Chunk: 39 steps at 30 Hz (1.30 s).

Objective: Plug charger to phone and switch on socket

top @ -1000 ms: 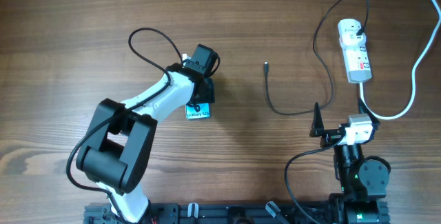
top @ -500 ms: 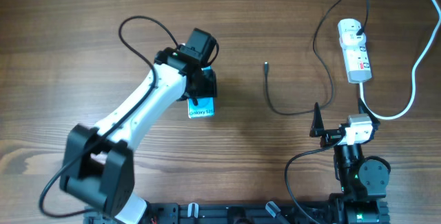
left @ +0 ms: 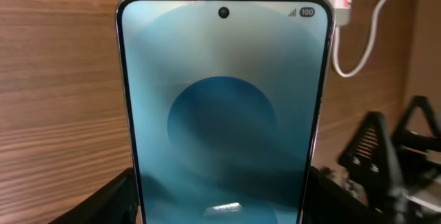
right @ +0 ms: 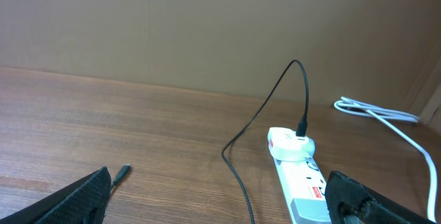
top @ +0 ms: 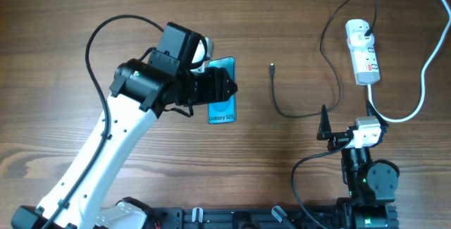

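Phone (top: 224, 108) gripped, charger (top: 272, 66) not yet plugged in.
Left jaws are clamped across the Galaxy phone's edges, holding it screen-up left of centre, seemingly off the bench (top: 56, 17). The charger's small black tip lies loose on the wood to the phone's right, apart from it. Its cable runs back to the white socket (top: 362, 51) at the far right. Plugging in and switching on both look undone. Right jaws hang spread wide, empty, near the cable's bend.
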Each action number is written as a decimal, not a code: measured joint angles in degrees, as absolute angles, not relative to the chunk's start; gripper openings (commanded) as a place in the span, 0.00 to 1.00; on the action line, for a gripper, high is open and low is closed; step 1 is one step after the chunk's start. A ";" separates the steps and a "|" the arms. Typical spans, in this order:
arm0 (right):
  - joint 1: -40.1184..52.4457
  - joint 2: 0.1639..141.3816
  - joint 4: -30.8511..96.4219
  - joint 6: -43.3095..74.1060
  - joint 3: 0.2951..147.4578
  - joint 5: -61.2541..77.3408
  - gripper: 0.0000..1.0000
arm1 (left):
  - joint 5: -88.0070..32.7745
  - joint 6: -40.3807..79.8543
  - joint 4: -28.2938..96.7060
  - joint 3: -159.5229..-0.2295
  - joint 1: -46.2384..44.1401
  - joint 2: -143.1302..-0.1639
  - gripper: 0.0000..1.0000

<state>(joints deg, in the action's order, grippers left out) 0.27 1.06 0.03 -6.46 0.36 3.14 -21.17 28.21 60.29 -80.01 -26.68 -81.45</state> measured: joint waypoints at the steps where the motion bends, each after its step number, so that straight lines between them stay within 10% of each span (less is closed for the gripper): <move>1: 0.27 1.06 0.03 -6.46 0.36 3.14 0.99 | -21.91 28.49 60.71 -80.05 -26.68 -81.36 0.60; 20: 0.27 1.06 0.03 -5.28 0.36 3.55 1.00 | -26.44 44.93 61.17 -80.09 -21.47 -81.49 0.57; 32: 0.27 6.81 -1.10 63.96 0.36 15.55 1.00 | -37.23 40.58 61.73 -80.44 -14.59 -96.49 0.57; 39: 0.27 15.53 -1.63 78.74 0.36 30.63 0.99 | -37.45 40.36 61.71 -80.44 -14.59 -97.19 0.57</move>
<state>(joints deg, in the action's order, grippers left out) 0.27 15.53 -1.63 78.74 0.36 30.63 -37.45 40.36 61.71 -80.44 -14.59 -97.19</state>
